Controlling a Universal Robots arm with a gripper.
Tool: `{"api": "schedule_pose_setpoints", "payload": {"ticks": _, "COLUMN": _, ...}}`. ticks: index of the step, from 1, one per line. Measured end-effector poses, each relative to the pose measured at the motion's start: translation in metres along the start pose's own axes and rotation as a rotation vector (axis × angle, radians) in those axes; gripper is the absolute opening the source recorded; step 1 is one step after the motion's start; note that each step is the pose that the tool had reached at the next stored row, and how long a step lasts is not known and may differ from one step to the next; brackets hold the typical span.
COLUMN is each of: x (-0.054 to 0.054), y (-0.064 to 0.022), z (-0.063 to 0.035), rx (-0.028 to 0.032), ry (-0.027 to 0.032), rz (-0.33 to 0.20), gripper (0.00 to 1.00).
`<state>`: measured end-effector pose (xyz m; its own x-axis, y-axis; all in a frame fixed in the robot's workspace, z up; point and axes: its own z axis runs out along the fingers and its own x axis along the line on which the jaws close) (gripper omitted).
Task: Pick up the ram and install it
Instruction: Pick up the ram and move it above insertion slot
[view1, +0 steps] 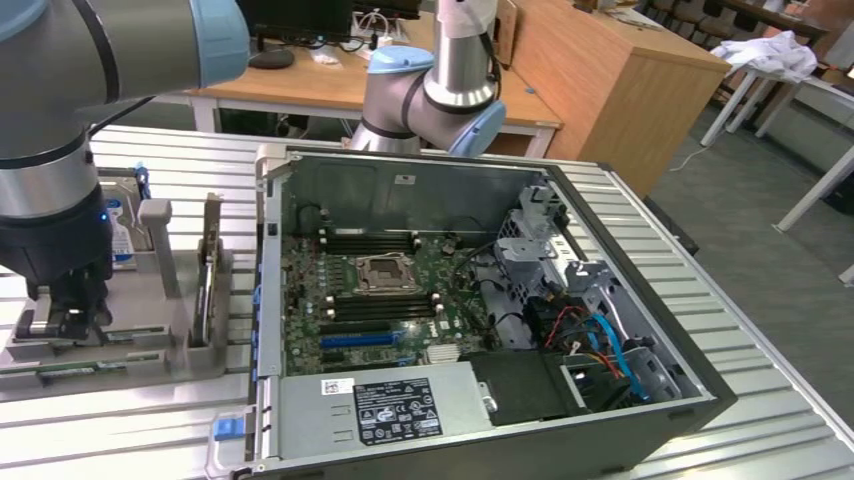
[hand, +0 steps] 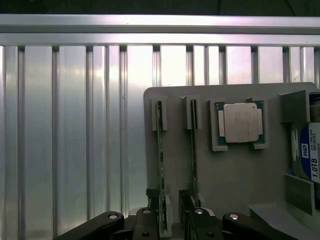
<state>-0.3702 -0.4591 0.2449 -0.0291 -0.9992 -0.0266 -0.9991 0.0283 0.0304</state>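
Green circuit-board ram stick (hand: 160, 150), edgewise in a grey slotted holder (hand: 230, 185), looks light, stiff and fragile. The end effector (hand: 169, 202) hovers open at its end; I'd pinch the flat faces gently.

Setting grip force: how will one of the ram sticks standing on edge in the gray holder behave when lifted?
The ram stick looks long and very thin, so probably light and fairly stiff, but liable to flex if bent sideways. It stands on its narrow edge, held only by slots in the gray holder, so it would likely topple if released unsupported.
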Motion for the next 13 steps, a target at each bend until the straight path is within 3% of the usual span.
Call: {"api": "schedule_pose_setpoints", "payload": {"ticks": 13, "x": 0.0014, "y": -0.0003, "z": 0.0075, "rx": 0.0, "ry": -0.0012, "rz": 0.0, "gripper": 0.3}}
